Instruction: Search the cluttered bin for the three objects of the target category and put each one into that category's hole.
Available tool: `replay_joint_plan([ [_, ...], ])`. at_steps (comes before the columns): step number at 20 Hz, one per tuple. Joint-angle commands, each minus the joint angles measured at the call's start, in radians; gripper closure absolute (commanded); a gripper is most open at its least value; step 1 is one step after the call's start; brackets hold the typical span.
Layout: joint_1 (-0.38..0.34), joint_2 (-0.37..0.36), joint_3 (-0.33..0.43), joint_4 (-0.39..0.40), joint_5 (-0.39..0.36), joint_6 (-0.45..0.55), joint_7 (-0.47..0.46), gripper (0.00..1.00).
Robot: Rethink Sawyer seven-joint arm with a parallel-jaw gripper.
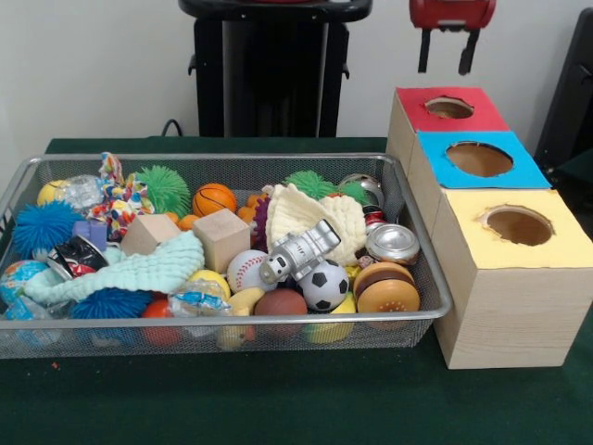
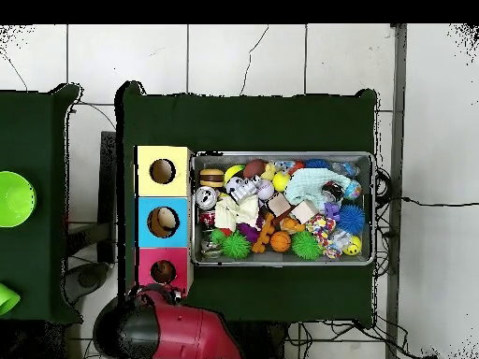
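A wire mesh bin (image 1: 422, 278) is seen on the green tabletop (image 1: 278, 399), and the toys are placed inside it. Along the bin's nearest wall, a burger-shaped toy (image 1: 387, 289), a soccer ball (image 1: 324, 286), a brown ball (image 1: 280, 302) and a blue spiky ball (image 1: 109, 304) are packed together. Just behind these, a silver robot figure (image 1: 301, 251) is laid tilted beside a baseball (image 1: 246, 269), with a mint knitted cloth (image 1: 139, 272) and two wooden cubes (image 1: 220, 237) beside them. Toward the bin's far wall, a small basketball (image 1: 214, 197), two green spiky balls (image 1: 165, 188) and a cream cloth (image 1: 320, 218) are found. Touching the bin's side, a row of three wooden boxes is set: the yellow-topped box (image 1: 519, 269) nearest, the blue-topped box (image 1: 477, 159) in the middle and the red-topped box (image 1: 447, 108) farthest, each with a round hole in its top. Beyond and above the red-topped box, the hand (image 1: 448, 51) is hung clear of the bin, its two dark fingers (image 1: 425, 50) spread wide apart with nothing held between them. No object is seen resting in any hole.
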Motion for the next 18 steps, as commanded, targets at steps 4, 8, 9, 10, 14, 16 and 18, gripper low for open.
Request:
replay_joint_plan([
  [4, -0.087, -0.156, 0.006, -0.068, -0.044, 0.230, 0.072, 0.00],
  [8, -0.171, -0.192, 0.025, 0.001, -0.080, 0.192, -0.044, 0.00],
  [9, -0.207, -0.197, 0.020, 0.021, -0.126, 0.162, -0.099, 0.00],
  [10, -0.259, -0.202, 0.025, 0.044, -0.167, 0.108, -0.155, 0.00],
  [14, -0.511, -0.183, 0.135, 0.040, -0.353, -0.019, -0.354, 0.00],
  [16, -0.592, -0.187, 0.178, -0.005, -0.418, 0.029, -0.403, 0.00],
  [18, -0.662, -0.194, 0.230, -0.050, -0.449, 0.099, -0.436, 0.00],
])
